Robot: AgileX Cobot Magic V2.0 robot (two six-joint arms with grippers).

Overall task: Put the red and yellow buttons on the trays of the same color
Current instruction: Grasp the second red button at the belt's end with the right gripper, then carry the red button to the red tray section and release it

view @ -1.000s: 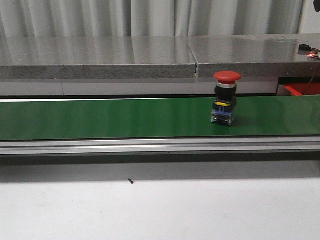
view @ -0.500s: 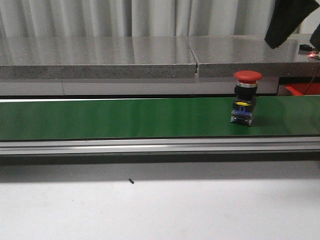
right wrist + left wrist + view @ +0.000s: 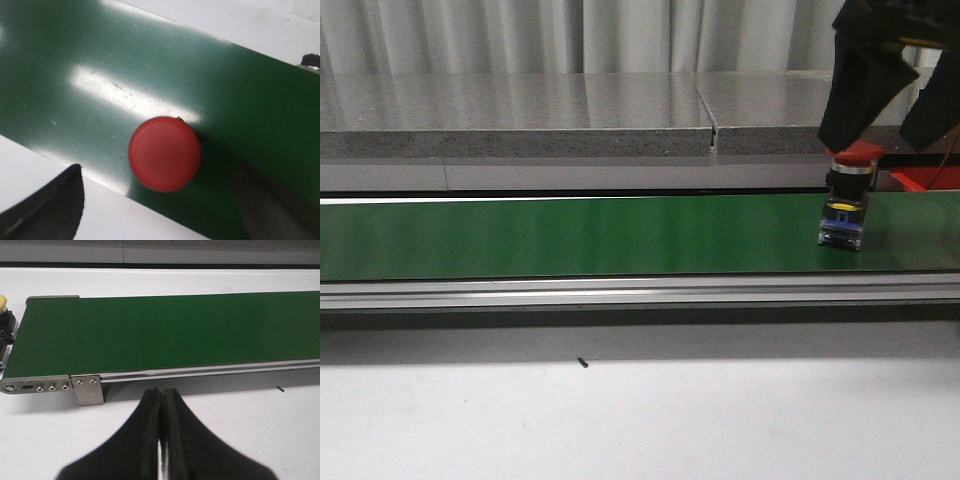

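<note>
A red mushroom-head button [image 3: 847,192] with a black, yellow and blue body stands upright on the green conveyor belt [image 3: 570,235] at the far right. My right gripper [image 3: 890,95] hangs open just above it, its fingers [image 3: 855,85] spread to either side. In the right wrist view the red cap [image 3: 164,153] lies between the open fingers. A yellow button [image 3: 4,320] sits beside the belt's end in the left wrist view. My left gripper [image 3: 161,395] is shut and empty over the white table. No trays are clearly in view.
A grey stone ledge [image 3: 520,115] runs behind the belt. A red object [image 3: 920,180] shows at the far right behind the belt. The belt's metal rail [image 3: 620,292] lines its near side, with white table [image 3: 620,420] in front.
The red button has ridden the belt to the right. My right gripper has come down from the upper right and now hangs open over the button.
</note>
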